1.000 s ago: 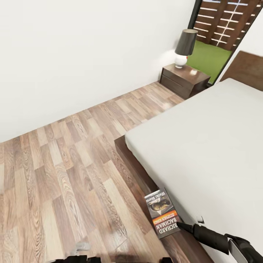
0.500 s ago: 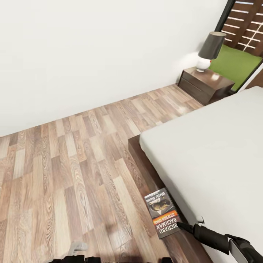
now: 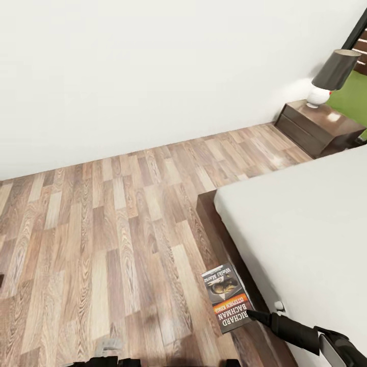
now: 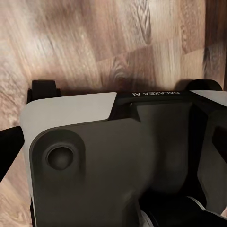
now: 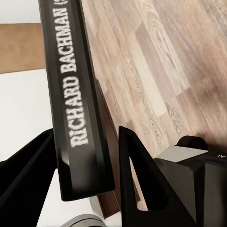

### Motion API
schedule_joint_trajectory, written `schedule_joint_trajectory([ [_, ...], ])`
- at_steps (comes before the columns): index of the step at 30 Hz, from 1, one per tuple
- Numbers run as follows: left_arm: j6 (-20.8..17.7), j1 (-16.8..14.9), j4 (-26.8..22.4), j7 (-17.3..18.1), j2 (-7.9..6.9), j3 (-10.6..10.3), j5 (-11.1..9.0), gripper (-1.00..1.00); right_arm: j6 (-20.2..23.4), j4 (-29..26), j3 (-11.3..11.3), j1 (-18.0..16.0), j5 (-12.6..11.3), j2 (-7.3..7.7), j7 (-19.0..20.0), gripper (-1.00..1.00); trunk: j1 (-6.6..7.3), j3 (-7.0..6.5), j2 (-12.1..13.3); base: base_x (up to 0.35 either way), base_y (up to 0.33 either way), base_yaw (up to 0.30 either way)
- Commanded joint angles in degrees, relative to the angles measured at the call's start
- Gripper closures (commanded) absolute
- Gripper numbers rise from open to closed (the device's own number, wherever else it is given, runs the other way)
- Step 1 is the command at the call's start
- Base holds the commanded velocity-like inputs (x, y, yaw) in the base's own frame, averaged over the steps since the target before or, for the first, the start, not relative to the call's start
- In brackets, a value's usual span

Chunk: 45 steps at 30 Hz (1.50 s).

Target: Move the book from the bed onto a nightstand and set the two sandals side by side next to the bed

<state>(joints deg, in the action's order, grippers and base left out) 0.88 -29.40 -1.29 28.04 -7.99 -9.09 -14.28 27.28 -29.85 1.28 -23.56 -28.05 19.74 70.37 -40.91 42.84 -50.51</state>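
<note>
The book (image 3: pixel 227 296), dark with an orange band and white "Richard Bachman" lettering, hangs low over the floor beside the bed's wooden frame. My right gripper (image 3: pixel 253 316) is shut on its near edge. In the right wrist view the book's spine (image 5: pixel 71 71) runs between the two black fingers (image 5: pixel 137 175). The bed (image 3: pixel 306 239), with its light-grey mattress, takes up the right side. A dark-brown nightstand (image 3: pixel 326 133) stands by the wall at the far right. In the left wrist view I see my own grey and black body (image 4: pixel 118 156) over the floor.
A white lamp with a dark shade (image 3: pixel 331 76) stands on the nightstand. A plain white wall (image 3: pixel 153 76) runs across the back. Wood-plank floor (image 3: pixel 102 229) stretches open to the left of the bed.
The view has turned left: nightstand, lamp and bed have slid right in the picture and the window has almost left it. The book stays in my right gripper, same place in view.
</note>
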Motion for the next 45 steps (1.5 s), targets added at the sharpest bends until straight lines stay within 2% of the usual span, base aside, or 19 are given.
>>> schedule_joint_trajectory([
  [1,0.09,-0.04,0.06,0.18,-0.01,-0.49,-0.49,-1.0,0.58,-0.04,0.13,0.0,-0.52,0.04,0.03,1.0,-0.01,0.04,-0.03,0.0,0.0,0.294],
  [39,0.09,-0.04,0.06,0.18,-0.01,-0.58,-0.49,-1.0,0.26,0.39,0.12,0.0,-0.24,-0.49,-0.64,1.0,-0.01,0.05,-0.03,0.0,0.0,0.282],
  [45,0.09,-0.04,0.06,0.18,-0.01,-0.58,-0.49,-1.0,0.17,8.7,-0.39,0.0,-0.25,-0.07,-0.74,1.0,-0.01,0.05,-0.03,0.0,0.0,0.029],
])
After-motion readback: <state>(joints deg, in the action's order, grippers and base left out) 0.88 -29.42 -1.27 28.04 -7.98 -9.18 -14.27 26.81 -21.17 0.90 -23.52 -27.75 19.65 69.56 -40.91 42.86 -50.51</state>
